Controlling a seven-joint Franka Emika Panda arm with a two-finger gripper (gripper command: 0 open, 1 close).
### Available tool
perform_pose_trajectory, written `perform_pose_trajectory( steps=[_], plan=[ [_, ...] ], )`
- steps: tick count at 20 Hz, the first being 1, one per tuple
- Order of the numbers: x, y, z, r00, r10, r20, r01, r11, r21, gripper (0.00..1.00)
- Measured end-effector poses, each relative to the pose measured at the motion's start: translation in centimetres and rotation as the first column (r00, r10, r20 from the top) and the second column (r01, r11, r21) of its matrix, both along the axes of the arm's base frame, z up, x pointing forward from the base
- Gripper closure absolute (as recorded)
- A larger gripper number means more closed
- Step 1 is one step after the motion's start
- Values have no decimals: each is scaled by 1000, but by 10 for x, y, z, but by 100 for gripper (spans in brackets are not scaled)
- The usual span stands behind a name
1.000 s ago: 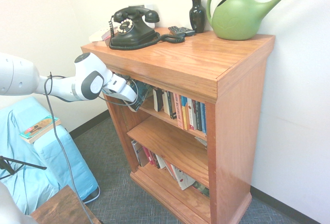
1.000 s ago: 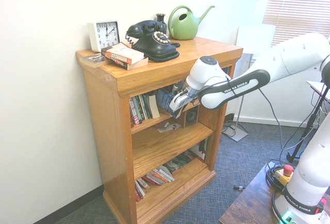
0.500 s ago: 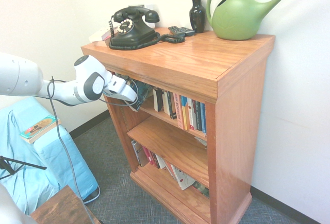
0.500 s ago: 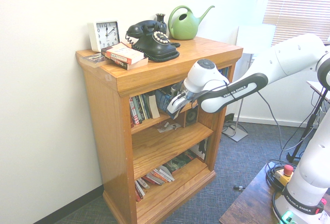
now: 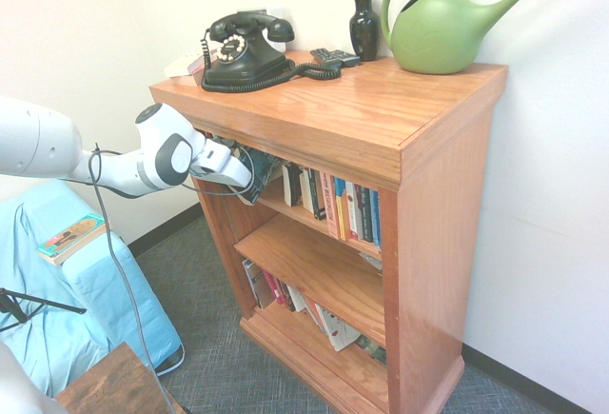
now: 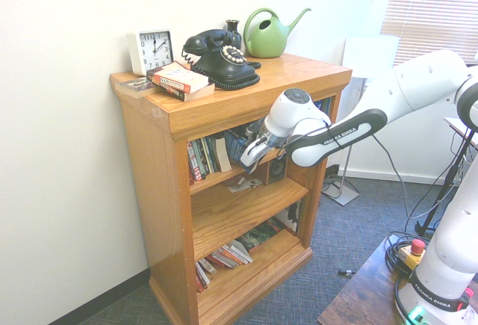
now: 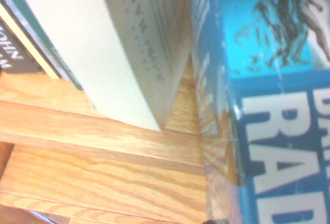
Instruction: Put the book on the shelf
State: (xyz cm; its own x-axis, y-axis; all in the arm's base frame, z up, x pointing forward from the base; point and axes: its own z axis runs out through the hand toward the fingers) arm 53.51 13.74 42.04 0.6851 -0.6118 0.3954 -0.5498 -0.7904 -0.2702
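In the first exterior view, the gripper (image 5: 249, 181) reaches into the bookcase's top opening at about 9 o'clock of the upright row, its fingers clamped on the book (image 5: 261, 172), whose dark-teal cover tilts over the shelf (image 5: 285, 207). The second exterior view shows the book (image 6: 240, 144) at the gripper (image 6: 249, 162), just at 3 o'clock of the leaning cream volume (image 6: 222, 153). In the wrist view the blue cover (image 7: 268, 80) stands on the board (image 7: 103, 147) beside pale page edges (image 7: 118, 44): placement looks nearly done, with release and withdrawal left.
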Motion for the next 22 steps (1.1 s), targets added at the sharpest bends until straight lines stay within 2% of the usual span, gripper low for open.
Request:
perform_pose_trajectory(
  steps=[11,19,22],
  plan=[
    [24,5,-6,1000,9,-1,-9,1000,7,0],
    [22,5,-13,1000,9,-14,-9,1000,3,0],
    [9,9,-17,999,21,-28,-21,1000,-2,0]
  ],
)
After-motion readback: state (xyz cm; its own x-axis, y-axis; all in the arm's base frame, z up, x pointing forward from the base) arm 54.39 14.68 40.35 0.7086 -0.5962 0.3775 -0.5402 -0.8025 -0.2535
